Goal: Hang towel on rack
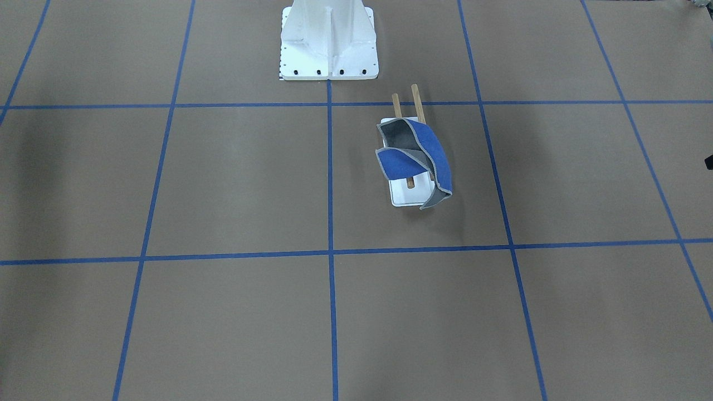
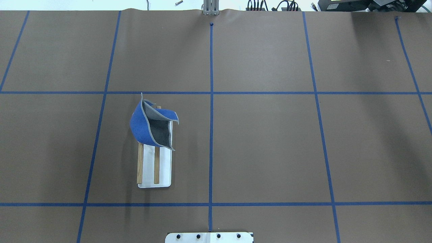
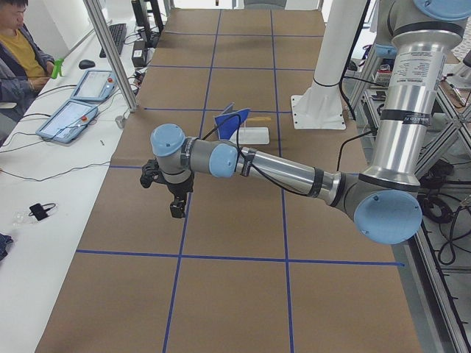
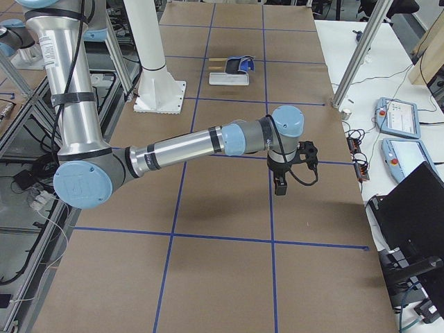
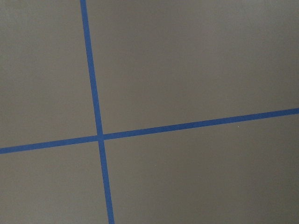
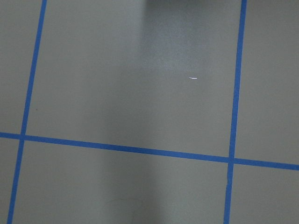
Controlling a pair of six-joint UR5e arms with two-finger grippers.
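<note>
The towel (image 1: 426, 150) lies draped over the rack's two wooden dowels (image 1: 415, 100) at their end away from the robot. It is curled, showing both blue and dark grey sides. The rack's white base (image 2: 163, 165) stands left of the table's centre line in the overhead view. Towel (image 3: 229, 116) and rack (image 3: 252, 136) show small in the side views, with the towel (image 4: 241, 64) on the rack (image 4: 229, 78). My left gripper (image 3: 176, 207) hangs over bare table, far from the rack. My right gripper (image 4: 280, 184) does likewise. I cannot tell whether either is open or shut.
The white bolted pedestal (image 1: 328, 44) stands at the robot's side of the table. A side bench holds control tablets (image 3: 70, 118), with a seated operator (image 3: 22, 51) behind it. Aluminium posts (image 4: 355, 59) rise at the table's edge. Blue tape lines grid the brown table.
</note>
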